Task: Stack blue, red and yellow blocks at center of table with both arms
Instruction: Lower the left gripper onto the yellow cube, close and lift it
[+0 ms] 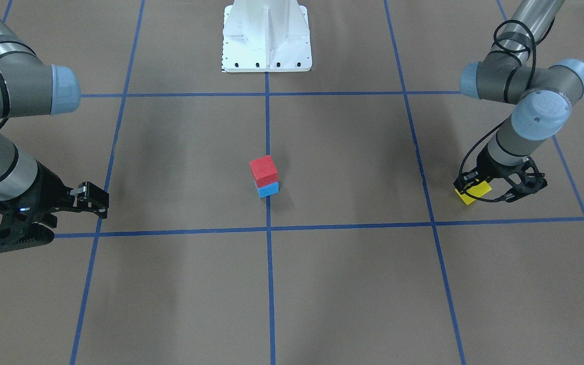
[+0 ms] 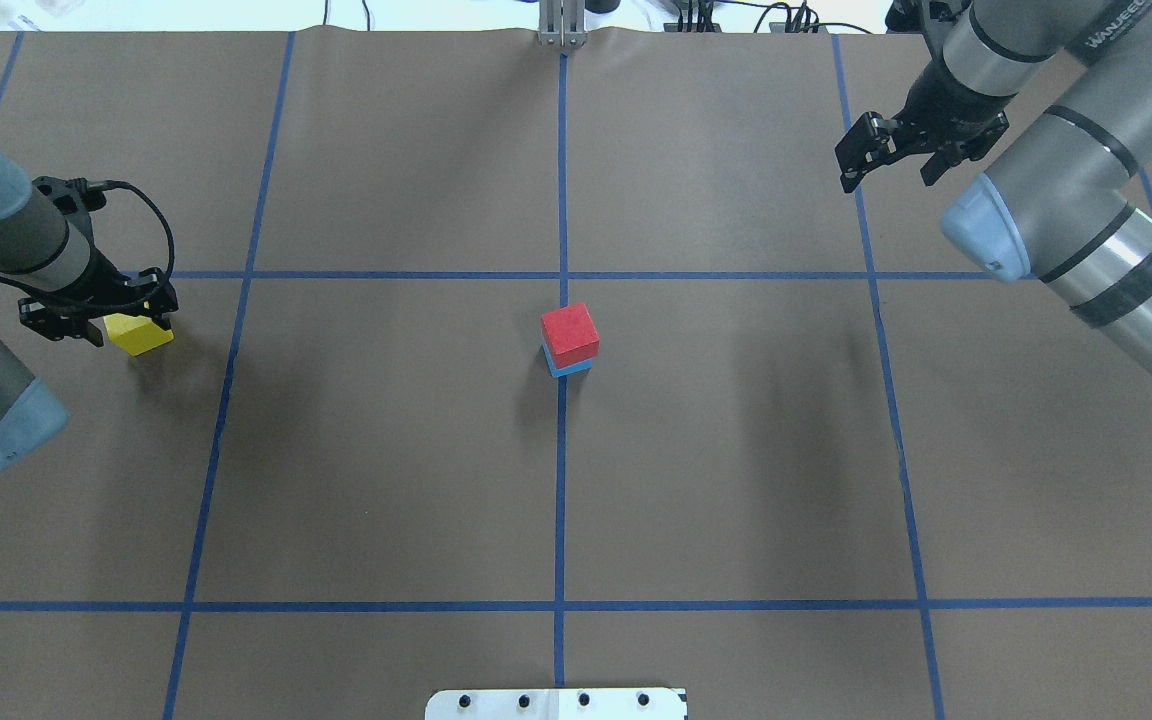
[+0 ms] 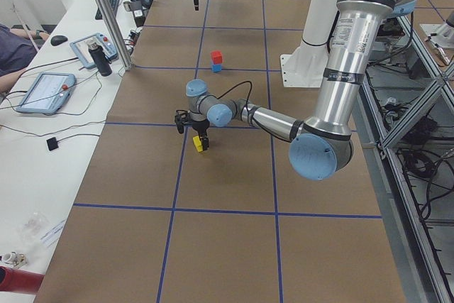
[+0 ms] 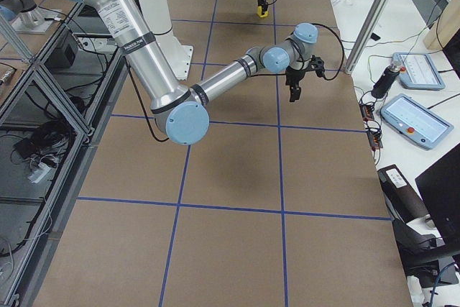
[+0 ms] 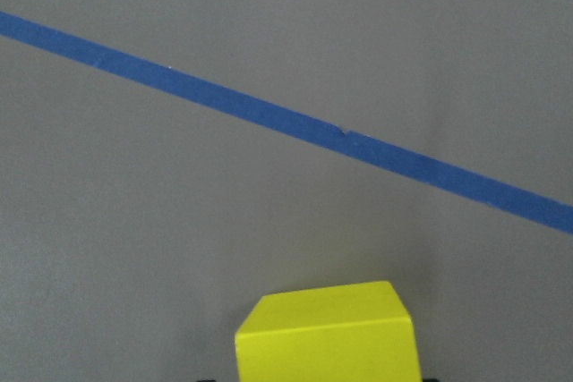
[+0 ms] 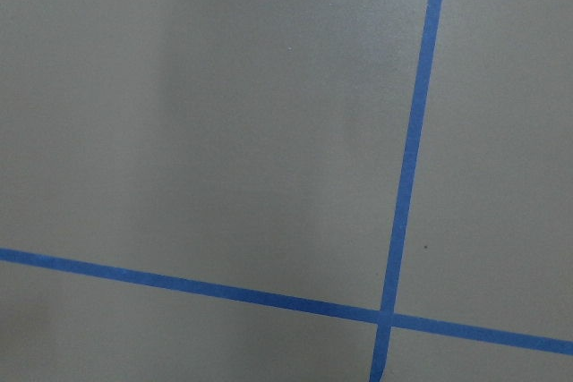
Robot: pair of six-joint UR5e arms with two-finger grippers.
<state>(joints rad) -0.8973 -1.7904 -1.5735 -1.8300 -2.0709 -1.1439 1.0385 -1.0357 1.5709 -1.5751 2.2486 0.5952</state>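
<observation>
Straddling the yellow block [image 5: 327,333] stands the left gripper [image 2: 132,327].

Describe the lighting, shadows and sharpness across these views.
Overhead exterior: faint diffuse shadows on the matte brown table, background beyond its far edge blown out white. Left wrist view: small matte yellow cube sharp, cropped by the bottom edge. Right wrist view: faint shadow band, no glare.

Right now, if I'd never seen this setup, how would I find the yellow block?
Look at the brown table with blue tape lines, then follow the robot's left arm to its black end effector. The yellow block sits between its fingers, far from the centre, where the red block rests on the blue block; it is the only yellow cube.
</observation>
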